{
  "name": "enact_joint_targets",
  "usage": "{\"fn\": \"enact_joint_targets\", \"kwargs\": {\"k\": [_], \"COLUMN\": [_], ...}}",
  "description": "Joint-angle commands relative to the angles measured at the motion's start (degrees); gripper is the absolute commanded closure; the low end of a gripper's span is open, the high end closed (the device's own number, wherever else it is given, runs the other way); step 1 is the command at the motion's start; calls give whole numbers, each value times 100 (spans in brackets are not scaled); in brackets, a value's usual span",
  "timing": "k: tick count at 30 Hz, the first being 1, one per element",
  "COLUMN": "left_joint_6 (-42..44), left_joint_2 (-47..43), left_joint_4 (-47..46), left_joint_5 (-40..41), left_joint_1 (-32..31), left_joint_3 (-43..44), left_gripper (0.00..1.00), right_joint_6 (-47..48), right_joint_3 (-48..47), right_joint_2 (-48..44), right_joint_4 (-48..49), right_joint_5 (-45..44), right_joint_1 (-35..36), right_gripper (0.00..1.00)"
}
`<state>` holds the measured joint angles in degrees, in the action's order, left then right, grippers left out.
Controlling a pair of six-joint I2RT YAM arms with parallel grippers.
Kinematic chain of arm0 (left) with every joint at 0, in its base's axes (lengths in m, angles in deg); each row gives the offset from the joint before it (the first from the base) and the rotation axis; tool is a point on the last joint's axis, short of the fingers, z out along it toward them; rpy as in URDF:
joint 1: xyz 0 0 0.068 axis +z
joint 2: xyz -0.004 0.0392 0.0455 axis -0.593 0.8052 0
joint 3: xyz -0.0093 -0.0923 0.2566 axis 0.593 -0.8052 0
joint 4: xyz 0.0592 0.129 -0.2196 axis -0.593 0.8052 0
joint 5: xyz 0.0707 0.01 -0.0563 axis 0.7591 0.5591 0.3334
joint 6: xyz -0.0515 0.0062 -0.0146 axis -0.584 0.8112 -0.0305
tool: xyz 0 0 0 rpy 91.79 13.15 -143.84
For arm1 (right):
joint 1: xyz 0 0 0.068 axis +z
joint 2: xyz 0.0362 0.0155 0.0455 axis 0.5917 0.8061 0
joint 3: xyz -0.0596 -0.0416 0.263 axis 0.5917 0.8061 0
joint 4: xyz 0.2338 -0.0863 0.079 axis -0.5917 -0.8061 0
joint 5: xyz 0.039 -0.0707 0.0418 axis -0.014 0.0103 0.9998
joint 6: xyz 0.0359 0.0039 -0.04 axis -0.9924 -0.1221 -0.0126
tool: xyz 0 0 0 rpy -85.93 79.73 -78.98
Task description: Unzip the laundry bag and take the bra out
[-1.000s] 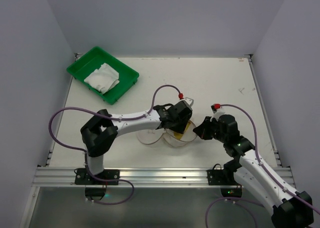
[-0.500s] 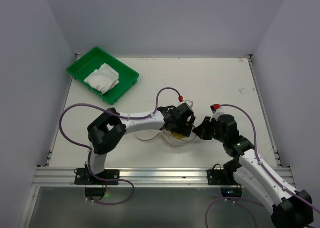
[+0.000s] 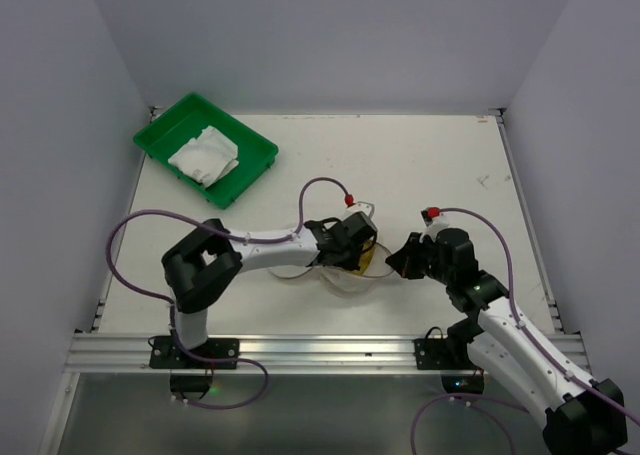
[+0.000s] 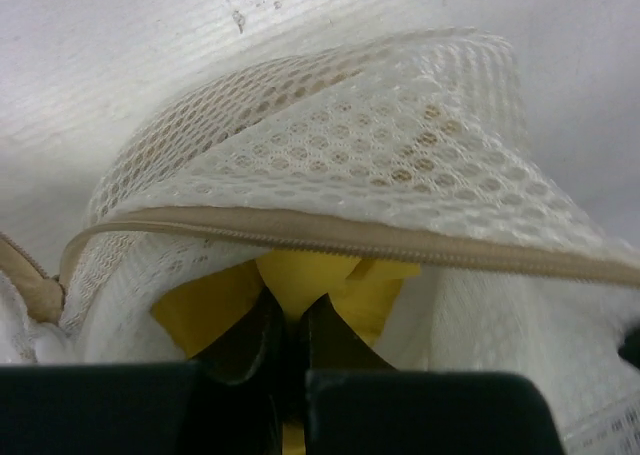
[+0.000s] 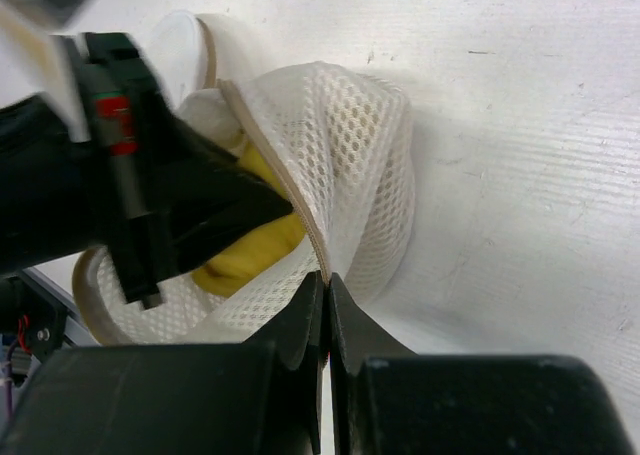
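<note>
The cream-white mesh laundry bag (image 3: 352, 278) lies unzipped on the table between the arms, its round lid (image 3: 290, 269) flopped open to the left. A yellow bra (image 4: 305, 275) sits inside the bag's mouth, also seen in the right wrist view (image 5: 250, 250). My left gripper (image 4: 288, 320) reaches into the opening and is shut on the yellow bra. My right gripper (image 5: 326, 287) is shut on the bag's zip rim (image 5: 300, 215) at its right side, holding the mesh wall (image 5: 360, 165) up.
A green tray (image 3: 206, 149) with a crumpled white cloth (image 3: 206, 157) stands at the back left. Purple cables loop from both arms. The table (image 3: 440, 165) is walled in on three sides.
My left gripper has pulled back to the left and lower over the bag, its cable loop shifting left. The right arm has stayed put.
</note>
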<state>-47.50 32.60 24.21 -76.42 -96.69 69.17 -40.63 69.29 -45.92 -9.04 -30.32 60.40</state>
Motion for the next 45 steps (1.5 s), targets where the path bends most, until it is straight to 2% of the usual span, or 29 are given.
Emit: {"fn": "enact_joint_targets", "kwargs": {"k": [1,6,12,14,15,16,18,21,22,25,26,27,29,30,31,34,35,38,41,45], "left_joint_6": [319,1135,1472,1279,956,761,279,-397,-627,-1157,-1070,-660,-96,438,634,1189,1416,1794,2094,2411], "left_joint_2": [-1051,-2519,-3803,-4154,-4243,-4313,-4384,-4209,-4095,-3980,-3988,-3997,-3971,-3927,-3753,-3253,-3120,-2487,-1653,-616], "left_joint_4": [-278,-991,-2211,-2669,-2967,-3614,-4084,-5024,-5705,-6616,-6304,-5117,-3854,-3379,-2513,-1419,-1336,-949,-510,-412], "left_joint_5": [-29,-880,-1900,-2129,-2783,-3086,-3551,-3887,-3932,-3740,-3574,-2972,-2065,-1190,-746,-58,-22,75,259,-64], "left_joint_1": [-16,-24,264,554,982,1187,1494,1575,1575,1706,1786,2021,2347,2453,2585,3322,3707,4306,4711,5117], "left_joint_3": [-393,-921,-1781,-1949,-2193,-2300,-2415,-2363,-2389,-2521,-2434,-2042,-1496,-1005,-748,70,185,676,1124,1539], "left_gripper": [100,100,100,100,100,100,100,100,100,100,100,100,100,100,100,100,100,100,100,100], "right_joint_6": [-83,-189,-136,-136,-136,-145,-145,-145,-145,-119,-110,-101,-84,-66,-66,-22,-22,-13,4,66], "right_joint_3": [-91,-328,-477,-443,-381,-372,-346,-337,-337,-372,-372,-389,-390,-372,-372,-389,-407,-451,-469,-504], "right_joint_2": [13,381,987,1059,1068,1076,1085,1103,1129,1164,1182,1164,1129,1112,1103,1147,1164,1217,1252,1384], "right_joint_4": [-12,-109,-118,-83,-48,-47,-56,-65,-56,-47,-47,-47,-47,-30,-21,5,5,41,32,93], "right_joint_5": [-154,-453,-568,-515,-471,-454,-410,-348,-331,-295,-287,-278,-217,-199,-181,-58,-49,-40,-75,3], "right_joint_1": [23,14,23,23,31,23,23,31,23,31,31,31,31,31,31,31,31,40,31,31], "right_gripper": [100,100,100,100,100,100,100,100,100,100,100,100,100,100,100,100,100,100,100,100]}}
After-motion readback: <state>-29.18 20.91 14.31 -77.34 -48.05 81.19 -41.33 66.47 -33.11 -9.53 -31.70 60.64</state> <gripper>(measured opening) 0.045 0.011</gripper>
